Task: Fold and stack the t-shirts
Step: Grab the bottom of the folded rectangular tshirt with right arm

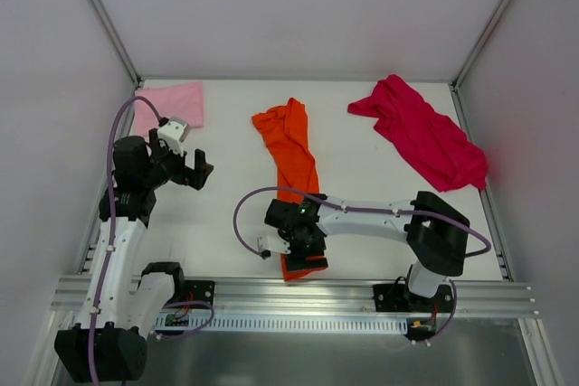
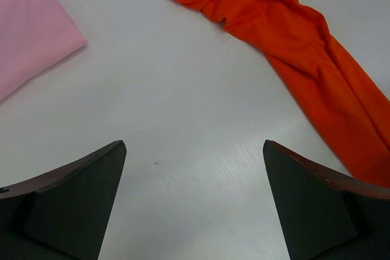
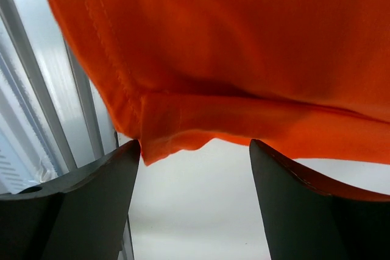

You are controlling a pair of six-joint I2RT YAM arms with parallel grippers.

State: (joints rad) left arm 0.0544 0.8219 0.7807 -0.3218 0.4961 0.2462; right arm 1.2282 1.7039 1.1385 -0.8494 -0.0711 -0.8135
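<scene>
**Three shirts on the worktop, both sets of fingers open**

The white worktop carried all three t-shirts, well apart from one another. The arms came next in bulk. The right arm lay low across the near side, reaching toward the left. The left arm stood up at the left edge.

The magenta t-shirt lay crumpled at the far right. The orange t-shirt was drawn into a long rumpled strip, running from the far middle down to the near edge. Its near end lay under the right wrist. The pink t-shirt lay flat and smooth in the far left corner, partly hidden behind the left arm.

I saw the left fingers spread wide above bare worktop, between the pink and orange cloth, holding nothing. The right fingers were parted too, not clamped on anything. The orange hem lay just beyond their tips, and one corner touched the tip of the finger on the left of that wrist view.
</scene>
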